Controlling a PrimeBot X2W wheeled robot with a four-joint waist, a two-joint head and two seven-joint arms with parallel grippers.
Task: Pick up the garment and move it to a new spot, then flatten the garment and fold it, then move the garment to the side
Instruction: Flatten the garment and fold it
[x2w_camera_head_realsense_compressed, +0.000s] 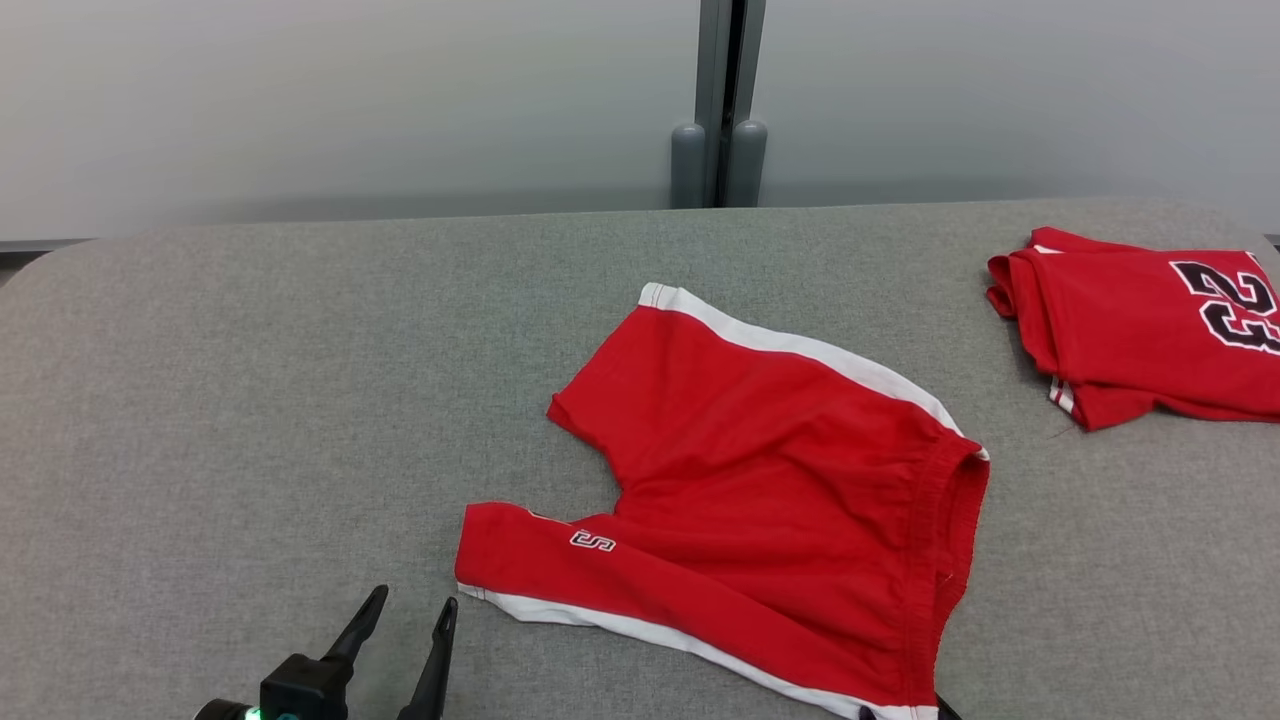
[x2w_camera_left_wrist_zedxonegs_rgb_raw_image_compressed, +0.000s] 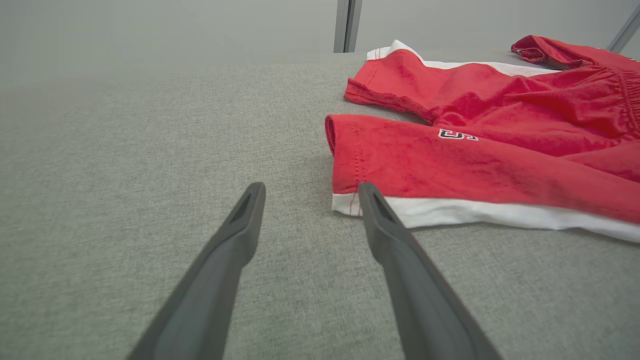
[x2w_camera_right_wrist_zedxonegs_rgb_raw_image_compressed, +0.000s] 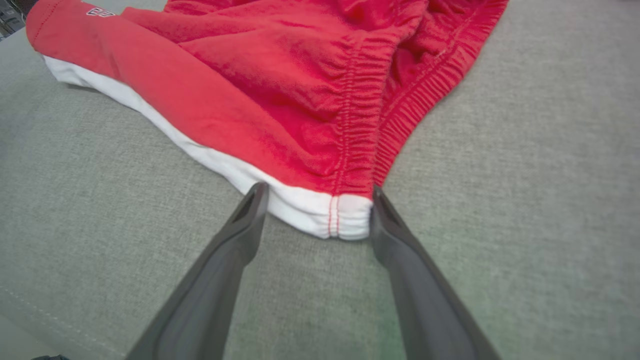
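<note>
Right gripper (x2w_camera_right_wrist_zedxonegs_rgb_raw_image_compressed: 318, 187) (spread, empty) straddles one corner of the shorts (x2w_camera_right_wrist_zedxonegs_rgb_raw_image_compressed: 280, 90); left gripper (x2w_camera_left_wrist_zedxonegs_rgb_raw_image_compressed: 311, 186), spread too, beside another.

- One pair of red shorts (x2w_camera_head_realsense_compressed: 760, 470) lay in the middle.
- One folded red jersey (x2w_camera_head_realsense_compressed: 1130, 320) lay at the far right.
- One grey tabletop (x2w_camera_head_realsense_compressed: 250, 400) carried both garments.
- Two grippers: left gripper (x2w_camera_head_realsense_compressed: 415, 597), right gripper (x2w_camera_right_wrist_zedxonegs_rgb_raw_image_compressed: 318, 189).
- Two grey posts (x2w_camera_head_realsense_compressed: 688, 160) stood far behind.
</note>
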